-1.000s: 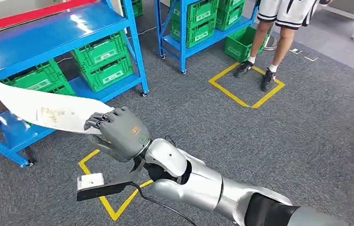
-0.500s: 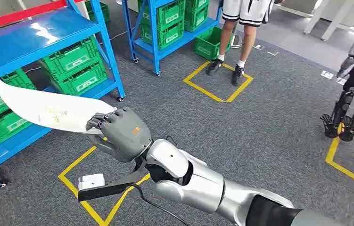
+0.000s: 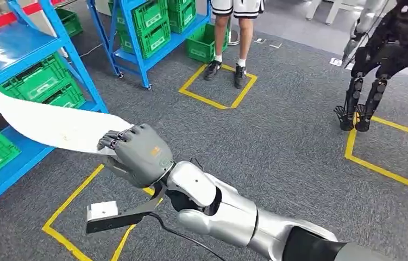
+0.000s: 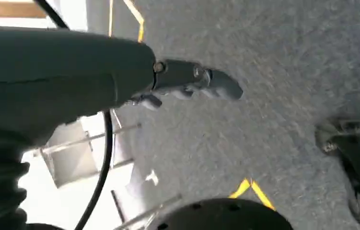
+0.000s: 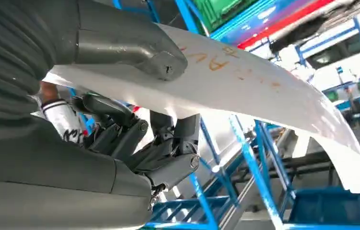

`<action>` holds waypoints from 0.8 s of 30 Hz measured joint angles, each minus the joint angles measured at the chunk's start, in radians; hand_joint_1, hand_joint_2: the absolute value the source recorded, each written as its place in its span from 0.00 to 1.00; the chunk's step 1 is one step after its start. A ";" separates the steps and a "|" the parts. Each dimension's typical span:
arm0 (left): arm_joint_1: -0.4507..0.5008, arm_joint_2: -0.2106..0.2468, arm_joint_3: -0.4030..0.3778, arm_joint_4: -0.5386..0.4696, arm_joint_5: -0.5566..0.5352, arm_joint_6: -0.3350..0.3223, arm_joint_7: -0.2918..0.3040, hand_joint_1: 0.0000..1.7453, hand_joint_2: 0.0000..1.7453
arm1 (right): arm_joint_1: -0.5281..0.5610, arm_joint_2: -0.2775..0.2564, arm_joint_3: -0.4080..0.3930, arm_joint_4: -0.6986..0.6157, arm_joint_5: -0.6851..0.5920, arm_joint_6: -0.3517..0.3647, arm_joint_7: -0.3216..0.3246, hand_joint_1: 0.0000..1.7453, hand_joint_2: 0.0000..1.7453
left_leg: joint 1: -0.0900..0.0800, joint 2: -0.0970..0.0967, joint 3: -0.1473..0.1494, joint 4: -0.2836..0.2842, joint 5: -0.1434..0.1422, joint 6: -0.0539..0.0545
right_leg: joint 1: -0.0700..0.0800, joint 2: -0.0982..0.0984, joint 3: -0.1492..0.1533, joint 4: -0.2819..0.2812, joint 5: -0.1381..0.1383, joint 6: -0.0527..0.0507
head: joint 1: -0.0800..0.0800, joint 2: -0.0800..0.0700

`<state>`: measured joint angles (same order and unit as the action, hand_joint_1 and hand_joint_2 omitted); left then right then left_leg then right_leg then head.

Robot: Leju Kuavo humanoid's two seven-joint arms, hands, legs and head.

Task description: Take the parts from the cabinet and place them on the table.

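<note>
A long white curved panel [image 3: 55, 126] is gripped at one end by the right hand [image 3: 136, 154], cantilevered beside the blue shelving [image 3: 33, 65]; judged light, stiff, slippery; a mid-length hold would steady it.

Person [image 3: 233, 32] cut off above shorts; orange writing [image 5: 216, 60] illegible.

floor [image 3: 277, 141] — grey carpet | yellow tape squares [image 3: 218, 87] | blue racks [image 3: 131, 49] — green crates [image 3: 38, 81]

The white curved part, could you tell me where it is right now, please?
In the head view the white curved part is held in the right hand, reaching out left above the grey carpet, beside the blue shelving rack.
</note>
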<state>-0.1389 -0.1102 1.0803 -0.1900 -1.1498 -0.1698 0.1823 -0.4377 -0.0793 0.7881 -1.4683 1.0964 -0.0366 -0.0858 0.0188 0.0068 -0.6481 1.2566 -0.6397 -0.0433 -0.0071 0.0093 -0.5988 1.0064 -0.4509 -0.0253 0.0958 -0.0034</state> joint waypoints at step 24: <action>0.035 -0.003 0.017 0.000 0.002 0.000 0.012 0.00 1.00 | -0.074 -0.012 0.002 0.099 -0.090 -0.065 -0.044 1.00 1.00 | -0.009 0.104 0.099 -0.228 0.129 0.029 | 0.012 -0.063 -0.007 0.014 -0.005 0.035 | 0.013 0.000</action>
<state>-0.1043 -0.1137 1.0971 -0.1896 -1.1474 -0.1698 0.1941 -0.5114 -0.0915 0.7900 -1.3695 1.0067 -0.1015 -0.1301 0.0100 0.1104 -0.5490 1.0287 -0.5105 -0.0146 0.0044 -0.0538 -0.6062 1.0199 -0.4562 0.0092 0.1091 -0.0034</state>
